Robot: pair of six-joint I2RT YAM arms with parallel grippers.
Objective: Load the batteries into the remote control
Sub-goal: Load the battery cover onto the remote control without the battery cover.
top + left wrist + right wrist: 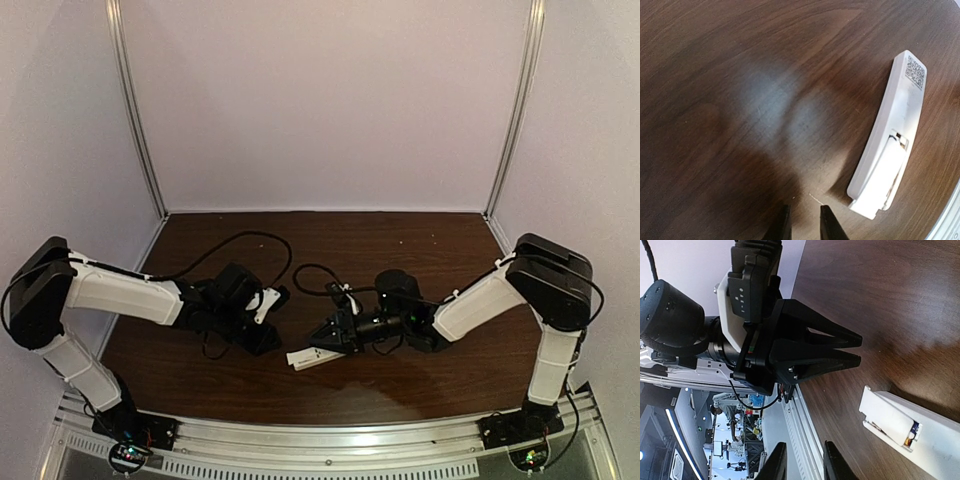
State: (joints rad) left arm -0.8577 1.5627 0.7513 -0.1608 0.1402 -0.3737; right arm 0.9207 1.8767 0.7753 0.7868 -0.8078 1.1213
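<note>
The remote control (pixel 312 357) lies face down near the table's front middle. In the left wrist view the remote (pixel 897 105) shows its back with a QR label, and the white cover (pixel 880 182) sits slightly askew over the battery bay. In the right wrist view a sliver of blue and orange, the batteries (pixel 912 434), peeks from under the cover (pixel 887 417). My left gripper (pixel 265 337) (pixel 803 222) is empty just left of the remote, jaws nearly together. My right gripper (pixel 320 340) (pixel 802 460) is empty just above it, jaws the same.
A metal rail (pixel 330 440) runs along the near table edge and also shows in the right wrist view (pixel 800 430). Black cables (pixel 240 240) loop over the table behind the grippers. Pale walls close the back and sides.
</note>
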